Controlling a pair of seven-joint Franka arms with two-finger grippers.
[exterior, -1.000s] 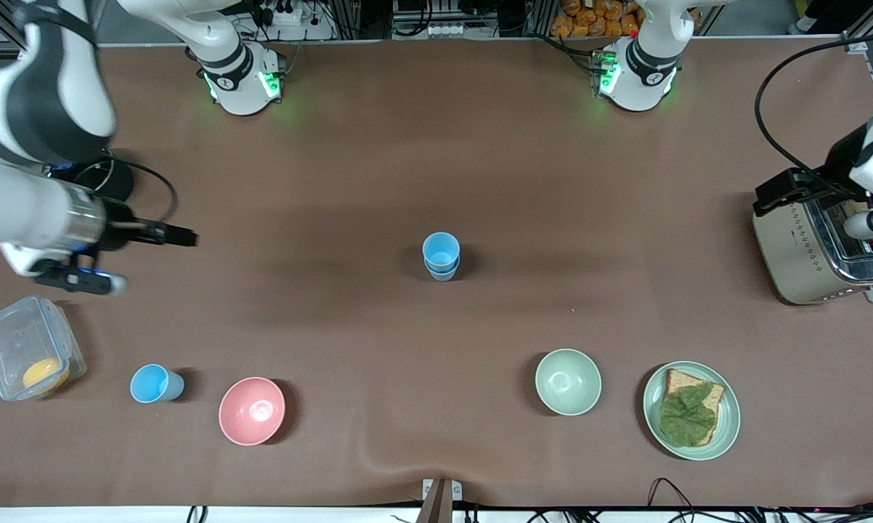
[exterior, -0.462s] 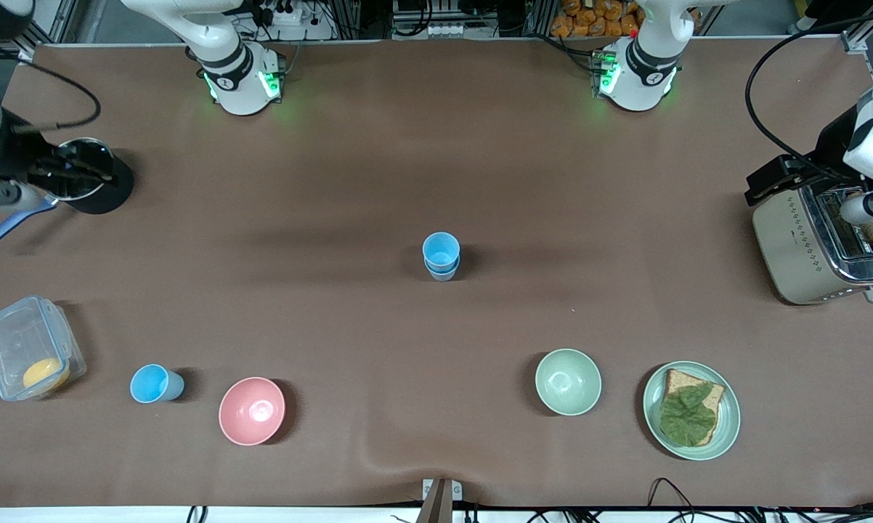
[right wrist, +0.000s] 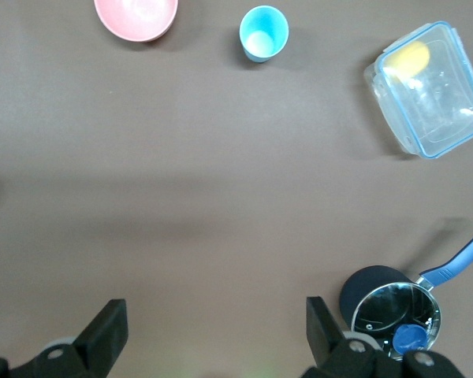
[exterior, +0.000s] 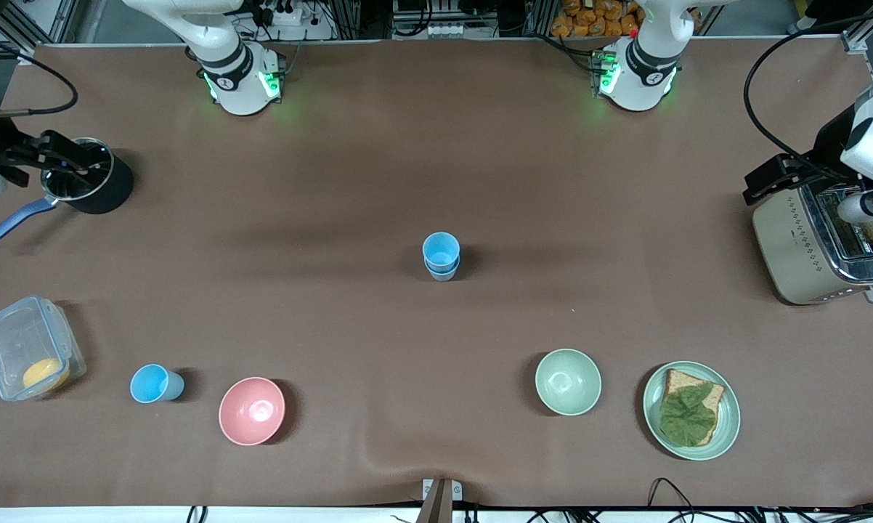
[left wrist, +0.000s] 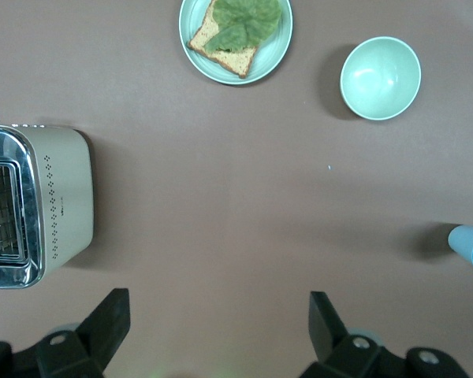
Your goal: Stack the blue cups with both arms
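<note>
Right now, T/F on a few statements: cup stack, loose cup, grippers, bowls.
1. Two blue cups are nested at the table's middle. True.
2. The single blue cup sits inside the pink bowl. False: it stands on the table beside the bowl, apart from it, toward the right arm's end.
3. The left gripper holds a cup. False: its fingers are spread and empty, above the toaster.
4. The right gripper is open and empty. True; it is over the black pot.
5. The pale green bowl is between the sandwich plate and the pink bowl. True.
6. The clear container is empty. False: something yellow lies in it.
</note>
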